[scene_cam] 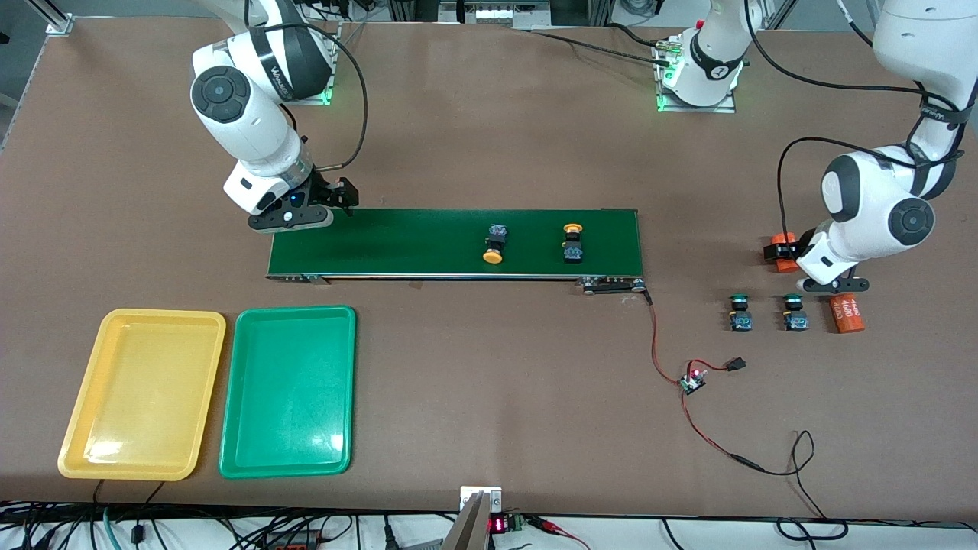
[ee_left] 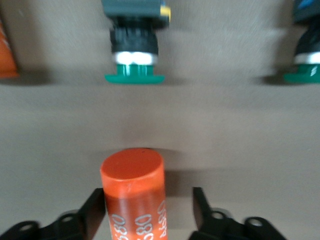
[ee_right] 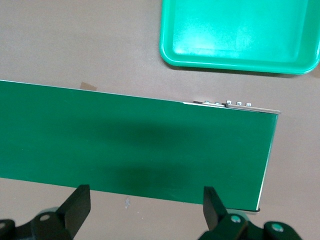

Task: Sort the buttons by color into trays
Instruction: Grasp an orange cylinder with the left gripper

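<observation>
Two yellow-capped buttons [scene_cam: 495, 244] [scene_cam: 572, 241] lie on the dark-green belt [scene_cam: 397, 243]. Two green-capped buttons [scene_cam: 739, 312] [scene_cam: 795, 312] lie on the table toward the left arm's end, also seen in the left wrist view [ee_left: 134, 47] [ee_left: 306, 55]. My left gripper [scene_cam: 833, 286] [ee_left: 148, 196] is low beside them, its jaws around an orange numbered cylinder [ee_left: 134, 192]. One finger touches it and the other stands apart. My right gripper [scene_cam: 294, 220] [ee_right: 146, 192] is open and holds nothing, over the belt's edge at the right arm's end. The yellow tray [scene_cam: 84, 428] and green tray [scene_cam: 252, 451] [ee_right: 235, 62] hold nothing.
Another orange cylinder [scene_cam: 846, 315] [ee_left: 5, 55] lies beside the green-capped buttons. An orange piece [scene_cam: 781, 250] shows partly under the left arm. A small circuit board [scene_cam: 694, 380] with red and black wires [scene_cam: 710, 443] lies between the belt and the table's near edge.
</observation>
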`<state>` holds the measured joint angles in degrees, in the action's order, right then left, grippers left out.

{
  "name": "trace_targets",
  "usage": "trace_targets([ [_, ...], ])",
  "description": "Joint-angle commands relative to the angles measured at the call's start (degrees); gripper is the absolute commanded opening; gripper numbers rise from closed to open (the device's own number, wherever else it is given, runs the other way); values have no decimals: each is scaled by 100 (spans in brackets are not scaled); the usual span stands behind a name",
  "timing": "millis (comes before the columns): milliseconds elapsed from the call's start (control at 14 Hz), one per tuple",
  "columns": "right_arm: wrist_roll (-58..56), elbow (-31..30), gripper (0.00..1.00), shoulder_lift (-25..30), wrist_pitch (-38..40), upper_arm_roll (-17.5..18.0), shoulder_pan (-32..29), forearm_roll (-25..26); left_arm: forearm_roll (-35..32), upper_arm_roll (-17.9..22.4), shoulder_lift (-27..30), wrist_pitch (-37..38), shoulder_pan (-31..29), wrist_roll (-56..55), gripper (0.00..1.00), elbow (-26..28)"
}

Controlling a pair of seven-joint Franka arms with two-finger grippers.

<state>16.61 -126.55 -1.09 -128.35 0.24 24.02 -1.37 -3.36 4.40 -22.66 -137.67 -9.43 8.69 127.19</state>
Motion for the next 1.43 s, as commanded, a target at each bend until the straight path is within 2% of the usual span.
trace_targets([
  [0,88,-10,100,-6,-67,-7,33,-30,-68,-18,-2,-23,-103,238,37,52],
  [143,88,-10,100,-6,-67,-7,33,-30,-68,-44,86,343,-103,335,26,-70],
  [215,88,-10,100,-14,-67,-7,33,-30,-59,-79,182,746,-103,326,21,-280],
  [287,96,-10,100,-32,-76,-7,33,-30,-42,-132,279,1298,-94,309,19,-474],
  [502,244,25,100,-50,-76,-7,41,-48,-24,-658,446,2698,-94,335,19,-1255],
  [717,763,201,100,-374,-278,-16,383,-22,-42,-1404,447,3464,-51,379,16,-1950],
  [860,835,306,100,-559,-453,-7,489,-21,-42,-1906,447,3563,-59,527,17,-2162],
  [1003,1009,490,100,-769,-489,-7,542,-21,11,-2275,412,3493,-50,1176,17,-2189],
  [1147,1299,780,100,-1059,-498,-16,630,-21,37,-2714,385,3186,-33,1817,16,-2164],
  [1362,1573,1167,100,-1402,-498,-16,770,5,64,-3102,289,2782,72,2739,13,-2049],
])
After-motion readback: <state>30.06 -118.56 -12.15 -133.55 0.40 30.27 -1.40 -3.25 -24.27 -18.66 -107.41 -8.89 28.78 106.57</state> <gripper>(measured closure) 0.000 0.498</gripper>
